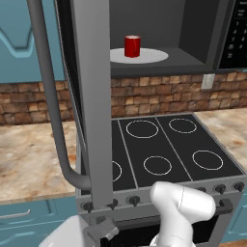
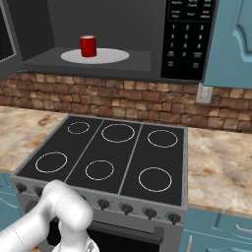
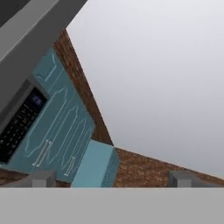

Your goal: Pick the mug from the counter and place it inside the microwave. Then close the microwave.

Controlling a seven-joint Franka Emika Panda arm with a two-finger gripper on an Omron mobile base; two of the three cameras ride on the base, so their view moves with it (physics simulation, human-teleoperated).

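Low down, the gripper (image 3: 111, 181) shows in the hand view as two grey fingertips (image 3: 41, 179) set wide apart with nothing between them — spread and empty. That view is rolled: it looks up past teal upper cabinets (image 3: 61, 127) and a strip of brick wall (image 3: 144, 164) toward a pale blank surface, with the microwave (image 3: 19, 124) keypad at about 9 o'clock.

From the base views the arm is folded low in front of the stovetop (image 2: 113, 152), under the open microwave door (image 1: 91, 96), which swings out toward the robot with its long bar handle (image 1: 50, 101) on the near face.

Risk, as I judge it: the hand sits below the door's lower edge, so rising straight could knock that edge or catch the handle, and a sideways shove at a poor angle might slip off, leaving the door ajar.

The mug (image 1: 132, 46) stands upright on the white plate (image 1: 149, 57) inside the cavity — at roughly 12 o'clock, well above the gripper and well apart from it. Placement looks done; closing remains.
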